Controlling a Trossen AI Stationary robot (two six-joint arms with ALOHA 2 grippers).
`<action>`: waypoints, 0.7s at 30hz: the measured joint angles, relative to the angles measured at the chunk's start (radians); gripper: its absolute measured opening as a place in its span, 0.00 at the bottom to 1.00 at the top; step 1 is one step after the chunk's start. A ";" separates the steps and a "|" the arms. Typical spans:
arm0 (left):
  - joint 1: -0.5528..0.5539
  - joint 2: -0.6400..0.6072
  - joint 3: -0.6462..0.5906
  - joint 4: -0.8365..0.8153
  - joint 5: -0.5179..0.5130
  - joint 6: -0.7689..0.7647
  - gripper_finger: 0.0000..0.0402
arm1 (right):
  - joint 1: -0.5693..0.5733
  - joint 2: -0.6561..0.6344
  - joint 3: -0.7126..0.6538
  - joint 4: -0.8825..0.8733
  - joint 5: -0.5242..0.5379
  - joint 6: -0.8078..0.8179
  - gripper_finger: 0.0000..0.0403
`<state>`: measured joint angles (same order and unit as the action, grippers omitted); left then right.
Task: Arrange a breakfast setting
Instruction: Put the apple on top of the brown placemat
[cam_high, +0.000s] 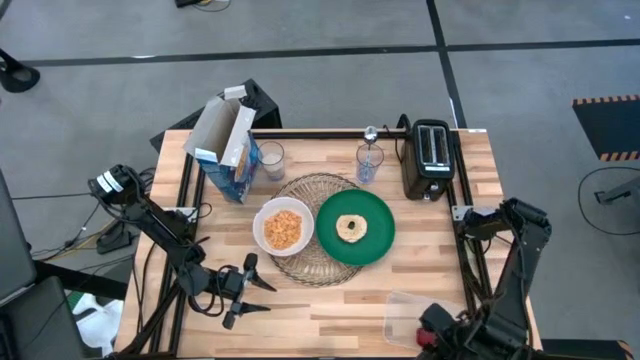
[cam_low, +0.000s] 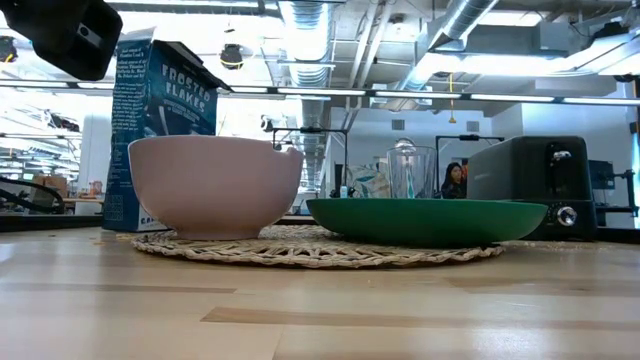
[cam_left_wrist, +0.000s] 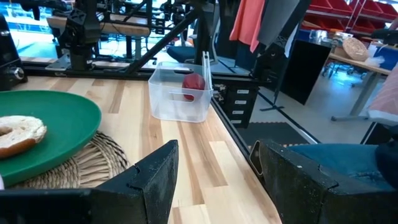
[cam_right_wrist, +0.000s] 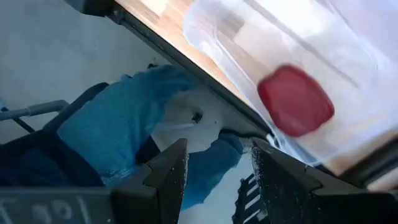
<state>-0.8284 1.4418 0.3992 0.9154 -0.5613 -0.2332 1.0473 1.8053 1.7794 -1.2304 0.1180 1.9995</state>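
Both claws open: left claw (cam_high: 250, 285) near the mat (cam_high: 318, 229), right claw (cam_right_wrist: 214, 165) seemingly over the tub (cam_high: 408, 318).

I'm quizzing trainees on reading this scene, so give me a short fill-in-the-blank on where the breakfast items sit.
1. The bagel lies on the green ____.
2. The white bowl and the plate both rest on the woven ____.
3. The small red apple sits inside the clear plastic ____.
4. The open cereal box stands beside a clear ____.

Missing words: plate; mat; tub; glass
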 joint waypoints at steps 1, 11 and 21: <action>0.000 0.000 0.000 -0.001 0.000 -0.005 0.52 | 0.007 0.000 0.000 0.000 0.003 0.015 0.51; 0.000 0.000 0.000 -0.010 0.000 -0.014 0.52 | 0.007 0.018 -0.064 0.055 -0.015 0.046 0.67; 0.000 0.000 0.000 -0.010 0.001 -0.015 0.52 | -0.015 0.016 -0.172 0.060 -0.094 -0.099 0.83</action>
<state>-0.8284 1.4418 0.3992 0.9058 -0.5605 -0.2478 1.0325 1.8214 1.6079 -1.1705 0.0241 1.9008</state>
